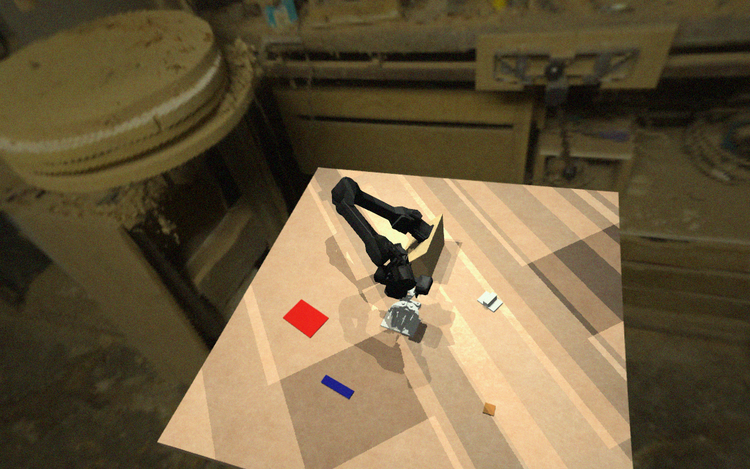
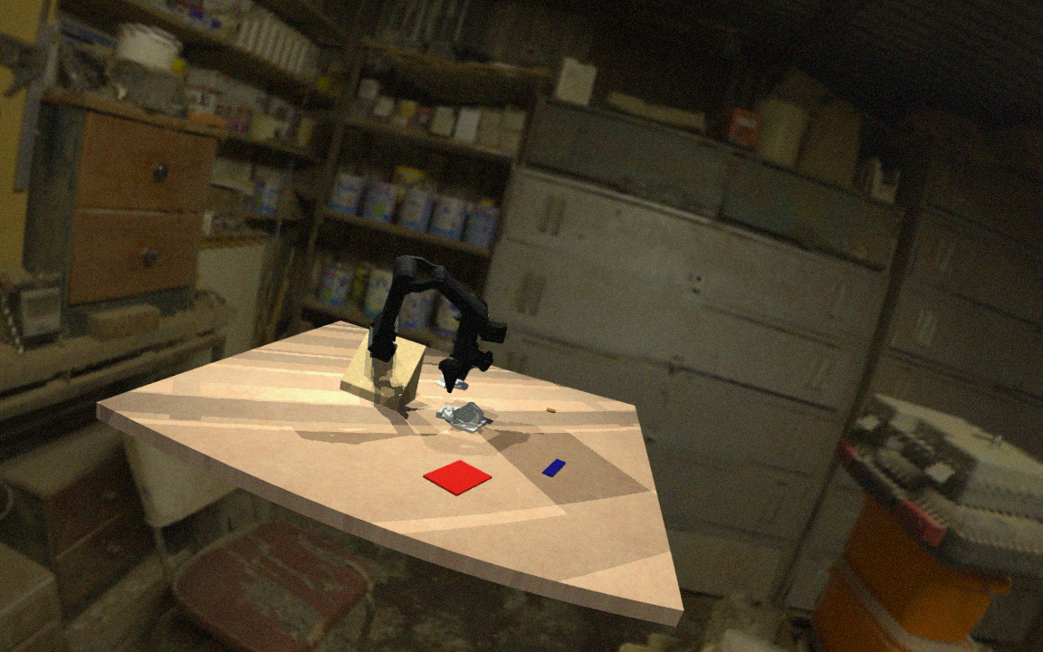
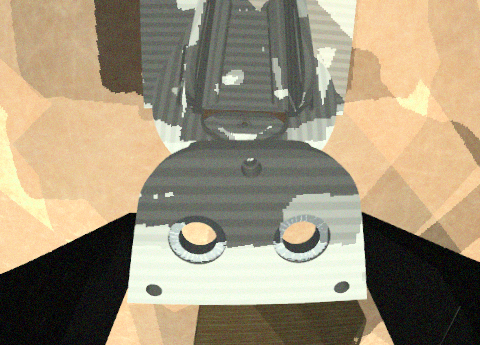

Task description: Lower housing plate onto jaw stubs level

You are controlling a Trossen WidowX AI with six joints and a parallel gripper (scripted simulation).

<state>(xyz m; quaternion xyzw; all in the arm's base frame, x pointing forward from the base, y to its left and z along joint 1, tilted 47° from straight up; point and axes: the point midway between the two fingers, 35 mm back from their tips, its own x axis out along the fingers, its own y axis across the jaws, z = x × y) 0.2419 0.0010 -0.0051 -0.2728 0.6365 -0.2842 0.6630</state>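
Observation:
My gripper (image 1: 412,291) (image 2: 452,384) (image 3: 247,224) is shut on the grey-white housing plate (image 3: 250,280), one black finger at each side edge. The plate has two round holes and looks roughly level, raised above the table. Below and ahead of it lies the white base (image 1: 392,327) (image 2: 474,426) (image 3: 337,12). Two long grey jaws on the base run away from the plate side by side in the wrist view. The plate's rounded far edge overlaps the near part of the base in that view. The jaw stubs and any contact with the plate are hidden.
A yellowish wedge (image 1: 435,251) (image 2: 383,369) stands by the arm's foot. A small white stepped block (image 1: 489,301) lies right of the base. A red square (image 1: 306,318) (image 2: 457,477), a blue bar (image 1: 337,387) (image 2: 553,467) and a small orange piece (image 1: 489,408) (image 2: 550,410) lie around.

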